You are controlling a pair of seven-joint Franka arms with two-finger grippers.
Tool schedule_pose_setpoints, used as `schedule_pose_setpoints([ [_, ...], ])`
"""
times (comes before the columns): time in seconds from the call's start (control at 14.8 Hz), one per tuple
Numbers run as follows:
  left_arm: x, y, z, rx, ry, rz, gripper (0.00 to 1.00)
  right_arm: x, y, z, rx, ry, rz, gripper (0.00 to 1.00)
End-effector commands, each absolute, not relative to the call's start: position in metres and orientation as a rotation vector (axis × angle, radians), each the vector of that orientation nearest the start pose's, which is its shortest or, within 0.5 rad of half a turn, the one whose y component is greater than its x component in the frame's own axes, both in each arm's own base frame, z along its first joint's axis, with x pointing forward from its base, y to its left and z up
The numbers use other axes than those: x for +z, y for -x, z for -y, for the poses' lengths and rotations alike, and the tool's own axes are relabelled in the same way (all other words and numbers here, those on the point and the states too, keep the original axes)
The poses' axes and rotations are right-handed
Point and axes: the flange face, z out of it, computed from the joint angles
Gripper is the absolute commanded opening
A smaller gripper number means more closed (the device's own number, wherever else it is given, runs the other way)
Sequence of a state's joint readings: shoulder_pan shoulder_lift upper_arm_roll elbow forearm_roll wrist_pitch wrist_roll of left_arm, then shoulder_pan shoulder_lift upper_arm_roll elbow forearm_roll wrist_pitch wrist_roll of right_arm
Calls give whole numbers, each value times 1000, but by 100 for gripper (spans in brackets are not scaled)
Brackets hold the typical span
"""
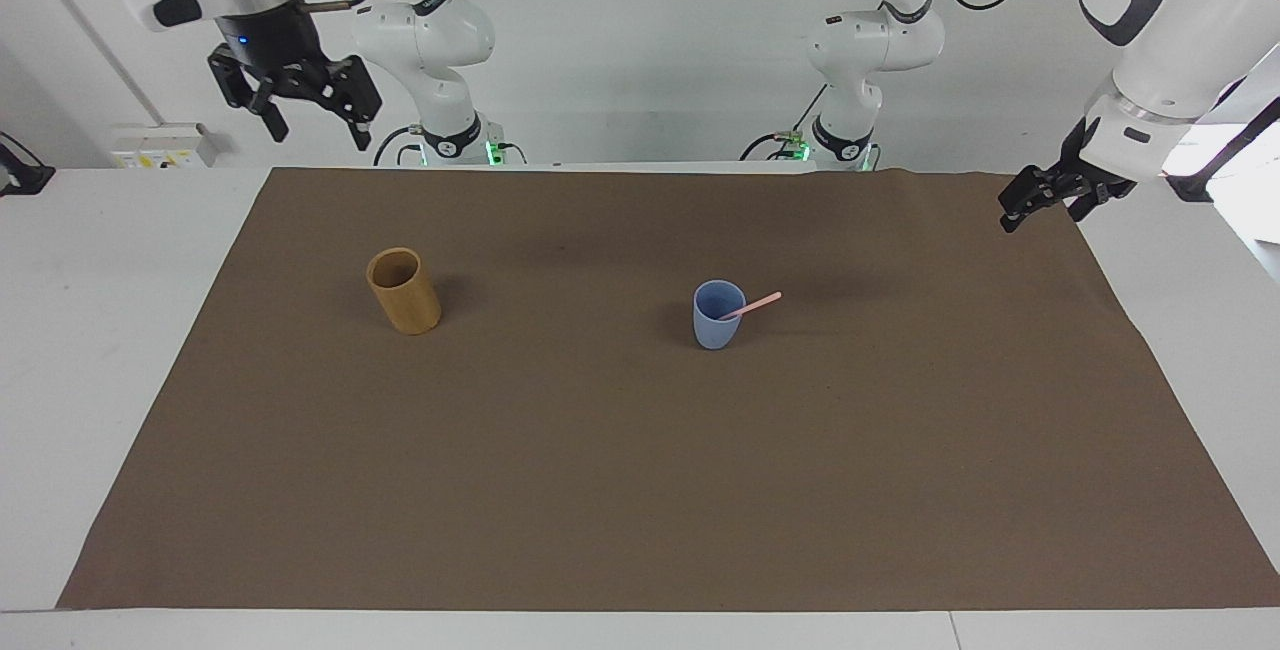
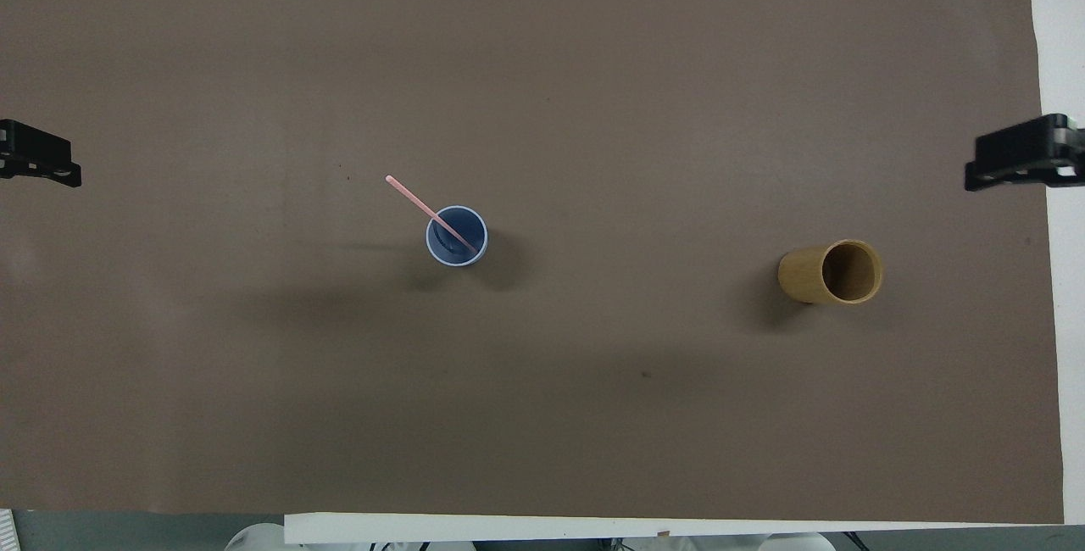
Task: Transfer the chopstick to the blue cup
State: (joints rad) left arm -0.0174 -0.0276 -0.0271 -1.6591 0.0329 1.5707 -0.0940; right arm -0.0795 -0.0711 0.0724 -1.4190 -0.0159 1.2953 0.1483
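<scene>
Right pincer hangs high over the cloth's edge at the right arm's end, its fingers spread apart and holding nothing. Left pincer waits over the cloth's edge at the left arm's end.

Between them, mid-cloth, the blue cup stands upright with one pink chopstick in it. The stick leans on the rim, its top tipped toward the left arm's end. I see only this one stick, so the transfer looks done, and the step in hand is probably just parking clear. Doing that well means keeping the right pincer high and away from the cup — a leaning stick overhangs the rim, and a light brush could lever it out or topple the small cup.

The tan cup stands well apart, toward the right arm's end and closest to the right pincer. No stick shows in it. It is the one thing a low sweep on that side might strike — nothing else lies on the cloth.
</scene>
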Motion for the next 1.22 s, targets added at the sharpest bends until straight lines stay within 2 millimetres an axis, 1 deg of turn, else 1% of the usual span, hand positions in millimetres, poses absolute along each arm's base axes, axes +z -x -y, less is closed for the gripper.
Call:
schedule_pose_setpoints([
  [0.0, 602, -537, 19, 100, 3108, 61, 100, 692, -489, 39, 222, 3132, -224, 100],
  [0.07, 601, -537, 19, 102, 3108, 61, 100, 689, -488, 42, 262, 3141, -199, 100],
  [0.14, 601, -537, 19, 102, 3108, 61, 100, 689, -488, 41, 279, 3142, -181, 100],
  [0.34, 602, -537, 19, 100, 3108, 61, 100, 688, -489, 41, 289, 3143, -165, 100],
  [0.47, 602, -537, 19, 100, 3108, 61, 100, 685, -491, 35, 300, 3164, -74, 100],
  [0.54, 602, -537, 19, 100, 3108, 61, 100, 684, -492, 28, 306, 3183, -13, 100],
  [0.61, 602, -537, 19, 100, 3108, 61, 100, 682, -491, 28, 313, 3186, 22, 100],
  [0.74, 602, -537, 19, 100, 3108, 61, 100, 679, -491, 32, 320, 3184, 18, 100],
  [1.02, 602, -537, 19, 100, 3108, 61, 100, 674, -497, 29, 332, 3182, 33, 100],
  [1.15, 602, -537, 19, 100, 3108, 61, 100, 673, -498, 29, 319, 3182, 82, 100],
])
